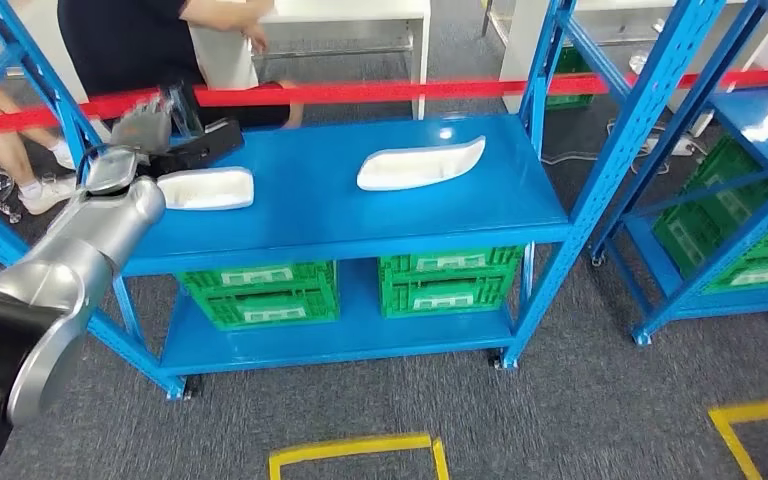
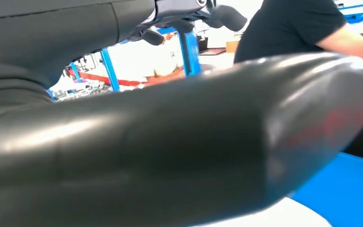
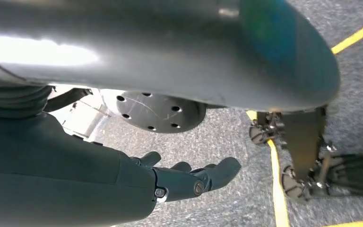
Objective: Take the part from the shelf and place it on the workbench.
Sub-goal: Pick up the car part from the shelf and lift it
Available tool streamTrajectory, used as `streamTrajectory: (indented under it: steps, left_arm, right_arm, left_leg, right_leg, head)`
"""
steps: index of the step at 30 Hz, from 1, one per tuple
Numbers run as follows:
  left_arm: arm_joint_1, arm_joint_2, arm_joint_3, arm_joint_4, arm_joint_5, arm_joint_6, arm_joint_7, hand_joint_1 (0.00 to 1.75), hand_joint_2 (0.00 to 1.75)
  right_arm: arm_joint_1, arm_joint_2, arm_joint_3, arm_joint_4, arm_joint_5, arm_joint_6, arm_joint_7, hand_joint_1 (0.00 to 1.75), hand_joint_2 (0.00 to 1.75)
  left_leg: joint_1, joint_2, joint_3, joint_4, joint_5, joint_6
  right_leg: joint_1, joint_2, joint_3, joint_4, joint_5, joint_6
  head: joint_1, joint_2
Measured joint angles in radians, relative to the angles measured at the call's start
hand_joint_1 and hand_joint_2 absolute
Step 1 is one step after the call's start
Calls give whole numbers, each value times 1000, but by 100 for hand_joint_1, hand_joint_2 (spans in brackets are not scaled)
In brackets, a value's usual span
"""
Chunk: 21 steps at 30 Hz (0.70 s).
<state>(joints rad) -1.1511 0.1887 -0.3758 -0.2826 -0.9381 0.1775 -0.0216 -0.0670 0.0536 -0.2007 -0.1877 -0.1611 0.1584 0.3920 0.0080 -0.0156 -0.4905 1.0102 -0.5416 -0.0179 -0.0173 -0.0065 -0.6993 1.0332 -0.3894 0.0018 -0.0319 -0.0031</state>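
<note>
Two white moulded parts lie on the blue shelf's top level: one at the left, a longer one in the middle. My left hand reaches in over the shelf's left end, just behind the left part, fingers spread away from the thick thumb, nothing in it. An edge of the white part shows under the thumb. My right hand hangs beside my body over the carpet, fingers loosely apart and holding nothing.
The black shape right behind the left part is my left hand. A person in a black shirt sits behind the shelf past a red tape. Green crates fill the lower level. Another blue rack stands at the right.
</note>
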Motion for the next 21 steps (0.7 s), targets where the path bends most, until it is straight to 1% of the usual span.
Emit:
streamTrajectory:
  steps: [1,2,3,4,5,6,7,8,9,10,11,13,14,15,16,17,18,19,20,21]
  left_arm:
    - [1,0,1,-1,0,-1,-1,0,0]
    - [1,2,2,-2,0,-1,-2,0,0]
    - [2,3,4,-4,0,-1,-2,0,0]
    - [2,6,5,-6,0,-1,-2,0,0]
    - [3,9,7,-6,0,-1,-3,0,0]
    - [6,13,9,-6,1,-1,-3,0,0]
    - [11,17,11,-6,2,-1,-3,0,0]
    - [18,20,13,-5,2,-1,-4,0,0]
    - [26,24,14,-5,3,-1,-6,0,0]
    - [33,27,15,-5,3,-1,-8,0,0]
    - [37,31,16,-5,3,-1,-9,0,0]
    - [40,39,18,-4,3,-1,-11,0,0]
    - [41,43,20,-4,3,-1,-10,0,0]
    - [43,46,22,-5,3,-1,-10,0,0]
    - [44,49,23,-7,3,-1,-10,0,0]
    - [43,50,24,-9,3,-1,-10,0,0]
    - [42,51,25,-12,3,-1,-10,0,0]
    - [38,51,26,-14,3,-1,-11,0,0]
    - [35,51,27,-15,3,-1,-11,0,0]
    - [34,51,29,-16,3,-1,-11,0,0]
  right_arm:
    - [0,0,0,0,0,0,1,0,0]
    - [-1,1,0,0,0,0,5,0,0]
    - [-2,1,0,0,0,0,10,0,0]
    - [-3,1,0,0,1,0,13,0,0]
    - [-4,1,0,0,1,0,13,0,0]
    - [-4,1,0,0,2,0,12,0,0]
    - [-3,1,0,0,3,0,10,0,0]
    - [-2,1,0,0,4,0,9,0,0]
    - [-2,1,0,0,5,0,9,0,0]
    - [-1,1,0,0,5,0,9,0,0]
    - [-1,1,0,0,6,0,9,0,0]
    - [-2,2,0,0,6,0,8,0,0]
    - [-2,2,0,0,7,0,7,0,0]
    - [-3,3,1,0,7,0,7,0,0]
    - [-3,3,1,0,8,0,8,0,0]
    - [-4,3,1,-1,8,0,9,0,0]
    - [-6,2,1,-1,9,0,11,0,0]
    - [-8,2,1,-1,9,0,12,0,0]
    - [-10,2,1,-1,9,0,12,0,0]
    - [-12,2,1,-1,9,0,11,0,0]
  left_leg:
    - [-1,-1,6,3,-2,-8]
    - [0,0,7,7,-2,-14]
    - [1,1,4,25,3,-20]
    - [2,4,-16,61,7,-24]
    - [2,6,-47,113,5,-27]
    - [3,8,-89,178,-8,-29]
    - [3,9,-134,237,-33,-29]
    - [3,9,-173,277,-64,-28]
    - [3,9,-201,290,-88,-26]
    - [3,9,-216,273,-89,-23]
    - [2,10,-218,229,-63,-19]
    - [-2,11,-209,100,59,-10]
    - [-5,11,-202,51,108,-6]
    - [-8,11,-196,20,140,-1]
    - [-10,10,-191,9,143,3]
    - [-9,8,-178,11,140,9]
    - [-7,6,-166,9,138,15]
    - [-5,5,-155,9,134,21]
    - [-5,4,-144,8,129,27]
    - [-5,3,-136,8,122,31]
  right_leg:
    - [2,1,5,1,-13,-11]
    - [1,2,14,1,-15,-20]
    - [1,3,25,-1,-20,-29]
    - [0,5,35,-2,-27,-36]
    - [0,7,47,-4,-34,-42]
    - [0,9,57,-6,-43,-45]
    - [1,12,68,-6,-53,-47]
    - [1,14,81,-7,-65,-48]
    - [2,15,97,-7,-77,-48]
    - [3,17,114,-7,-90,-48]
    - [4,18,131,-7,-104,-48]
    - [8,19,161,-6,-130,-44]
    - [10,20,173,-6,-145,-39]
    - [11,21,185,-5,-157,-33]
    - [14,22,198,-2,-165,-27]
    - [15,22,206,2,-170,-21]
    - [14,21,208,16,-168,-16]
    - [14,19,195,44,-166,-11]
    - [13,17,168,88,-170,-7]
    - [11,15,128,144,-183,-4]
  head:
    - [0,0]
    - [-1,0]
    - [-1,0]
    - [-3,0]
    - [-5,0]
    - [-7,0]
    - [-9,0]
    - [-9,0]
    - [-10,0]
    - [-10,0]
    - [-11,0]
    - [-11,0]
    - [-11,0]
    - [-11,0]
    - [-11,0]
    - [-11,0]
    - [-10,0]
    - [-9,0]
    - [-9,0]
    - [-8,0]
